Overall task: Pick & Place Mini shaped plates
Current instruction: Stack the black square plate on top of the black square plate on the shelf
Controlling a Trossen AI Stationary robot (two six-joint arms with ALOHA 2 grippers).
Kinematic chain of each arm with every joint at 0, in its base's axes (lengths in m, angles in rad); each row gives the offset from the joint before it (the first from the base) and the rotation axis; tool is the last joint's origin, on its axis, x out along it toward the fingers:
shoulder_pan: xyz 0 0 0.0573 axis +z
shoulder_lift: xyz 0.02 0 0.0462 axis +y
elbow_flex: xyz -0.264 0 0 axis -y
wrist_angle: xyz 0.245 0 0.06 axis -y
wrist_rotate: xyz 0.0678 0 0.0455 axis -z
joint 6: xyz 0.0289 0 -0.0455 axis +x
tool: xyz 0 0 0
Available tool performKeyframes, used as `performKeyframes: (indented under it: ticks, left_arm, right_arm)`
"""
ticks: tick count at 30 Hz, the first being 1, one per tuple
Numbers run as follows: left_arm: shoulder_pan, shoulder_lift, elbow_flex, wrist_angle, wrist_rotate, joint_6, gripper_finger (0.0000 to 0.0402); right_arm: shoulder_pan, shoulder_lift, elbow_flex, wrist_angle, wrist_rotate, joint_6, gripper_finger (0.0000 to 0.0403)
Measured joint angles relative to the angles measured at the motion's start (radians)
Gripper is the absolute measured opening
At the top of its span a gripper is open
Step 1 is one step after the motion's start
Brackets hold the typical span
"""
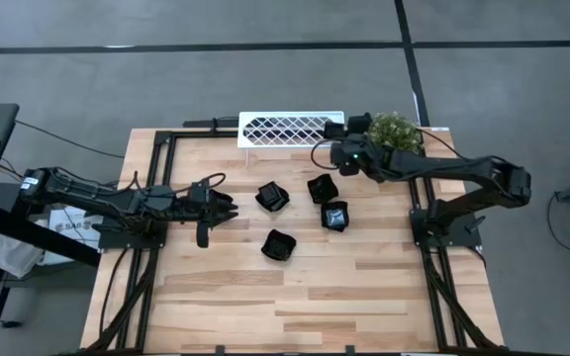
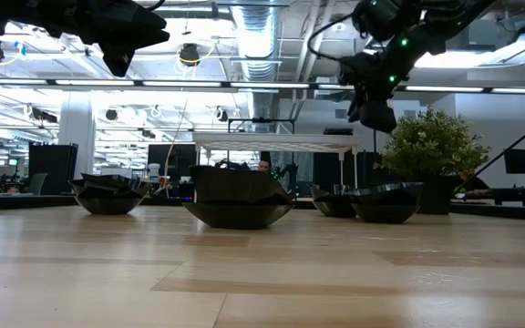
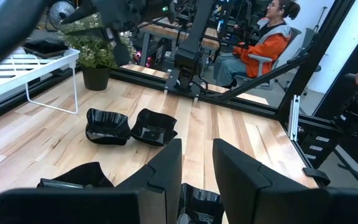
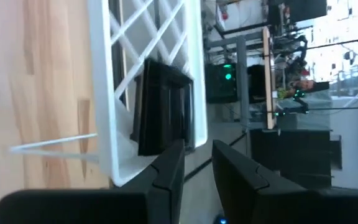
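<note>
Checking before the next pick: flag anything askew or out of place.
The left-back plate stands out: a black piece lies tilted on it. Three other mini shaped plates sit upright on the table, one more on the white rack. No spills or damage visible.

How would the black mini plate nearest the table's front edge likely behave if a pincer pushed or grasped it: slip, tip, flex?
The mini plate looks glossy, so it would probably slide on the wooden table and might slip in a grasp. In the low view it sits on a narrow base with flared rims, so a rim push may rock it. Its crisp, held shape suggests stiffness, not floppiness.
</note>
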Motion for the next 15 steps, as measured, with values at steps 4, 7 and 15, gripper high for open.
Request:
performKeyframes:
  ticks: [4,7,15]
  left_arm:
    - [0.000,0.000,0.000,0.000,0.000,0.000,0.0093]
    - [0.000,0.000,0.000,0.000,0.000,0.000,0.0093]
    - [0.000,0.040,0.000,0.008,-0.005,0.000,0.0093]
  right_arm:
    - [0.028,-0.043,0.000,-0.003,-0.002,0.014,0.0077]
    - [0.055,-0.088,0.000,-0.007,-0.002,0.039,0.0077]
    - [0.216,-0.176,0.000,-0.042,-0.129,0.251,0.0077]
